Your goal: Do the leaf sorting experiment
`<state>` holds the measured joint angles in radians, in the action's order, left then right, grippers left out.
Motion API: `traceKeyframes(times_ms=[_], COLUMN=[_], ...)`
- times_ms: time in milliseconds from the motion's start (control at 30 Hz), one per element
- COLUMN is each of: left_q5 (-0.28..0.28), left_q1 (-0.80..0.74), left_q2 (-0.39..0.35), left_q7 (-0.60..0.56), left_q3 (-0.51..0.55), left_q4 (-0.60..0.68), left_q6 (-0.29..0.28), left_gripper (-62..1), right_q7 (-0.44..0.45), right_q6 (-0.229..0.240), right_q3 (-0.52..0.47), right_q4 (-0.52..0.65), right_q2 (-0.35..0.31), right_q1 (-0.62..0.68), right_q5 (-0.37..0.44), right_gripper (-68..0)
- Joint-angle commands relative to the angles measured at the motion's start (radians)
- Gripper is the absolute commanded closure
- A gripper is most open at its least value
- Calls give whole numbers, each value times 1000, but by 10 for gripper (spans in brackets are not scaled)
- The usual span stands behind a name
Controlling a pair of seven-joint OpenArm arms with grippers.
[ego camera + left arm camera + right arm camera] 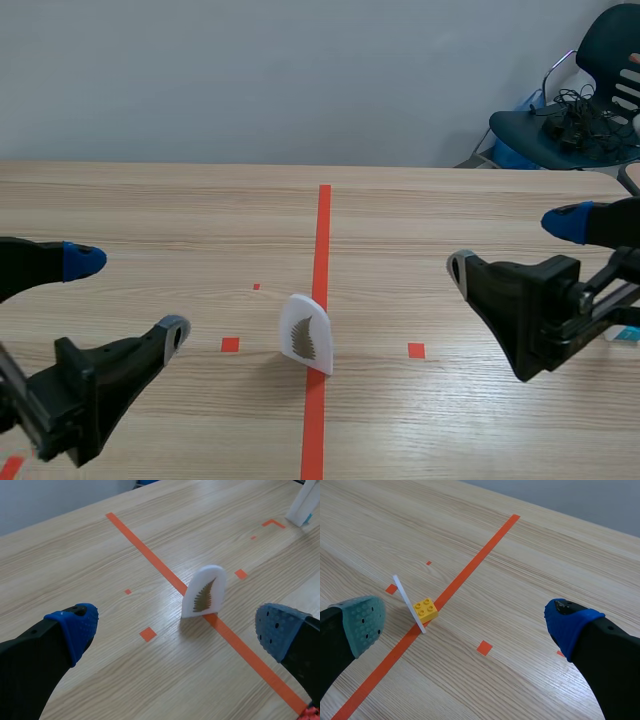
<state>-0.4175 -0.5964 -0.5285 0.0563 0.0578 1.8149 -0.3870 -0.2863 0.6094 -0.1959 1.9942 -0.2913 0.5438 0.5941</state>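
A white arched card (305,333) printed with a brown fern leaf stands upright on the orange-red centre line. The left wrist view shows its leaf face (203,592). From the right wrist view it is seen edge-on (409,603), propped by a small yellow brick (425,609) behind it. My left gripper (128,295) hangs open at the near left, well short of the card, which lies ahead between its fingers (75,627). My right gripper (515,245) is open at the right, also apart from the card.
A white object (303,505) with a blue mark stands at the table's right edge, near the right arm (625,336). A dark chair (580,110) with cables sits beyond the far right corner. Bare wood lies around the card.
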Motion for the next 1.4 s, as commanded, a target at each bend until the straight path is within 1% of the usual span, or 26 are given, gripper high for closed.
traceKeyframes(times_ms=[0,67,200,233,333,467,567,600,667,767,833,933,967,1200,1367], left_q5=[12,42,52,68,150,222,267,277,277,277,277,284,284,283,283], left_q1=[65,134,277,313,418,532,595,612,639,665,678,683,683,682,682], left_q2=[11,19,36,47,85,132,167,179,200,234,253,269,271,296,310], left_q7=[-12,-18,-87,-109,-166,-237,-281,-295,-309,-335,-335,-339,-344,-355,-355], left_q3=[-35,-84,-197,-225,-311,-424,-487,-505,-530,-545,-550,-563,-567,-576,-576], left_q4=[-69,-159,-343,-385,-509,-647,-733,-758,-796,-832,-845,-849,-849,-849,-849], left_q6=[-1,-9,-35,-41,-53,-53,-49,-48,-37,0,2,3,2,8,10], left_gripper=[-623,-623,-623,-623,-623,-623,-623,-623,-623,-623,-623,-491,-465,-360,-229], right_q7=[23,23,23,23,23,23,23,23,23,23,22,23,23,22,22], right_q6=[-7,-7,-7,-7,-8,-8,-8,-8,-11,-11,-11,-11,-11,-11,-11], right_q3=[-7,-7,-8,-8,-8,-8,-8,-8,-8,-8,-8,-8,-8,-8,-8], right_q4=[0,0,0,0,0,0,0,0,0,0,0,0,0,0,0], right_q2=[-10,-10,-10,-10,-10,-10,-10,-10,-10,-9,-1,4,3,3,3], right_q1=[-7,-7,-7,-7,-7,-7,-7,-7,-7,-7,-7,-7,-7,-7,-7], right_q5=[11,11,11,11,11,11,11,11,11,11,11,11,11,11,11], right_gripper=[-679,-679,-679,-679,-679,-679,-679,-679,-679,-679,-679,-679,-679,-679,-679])
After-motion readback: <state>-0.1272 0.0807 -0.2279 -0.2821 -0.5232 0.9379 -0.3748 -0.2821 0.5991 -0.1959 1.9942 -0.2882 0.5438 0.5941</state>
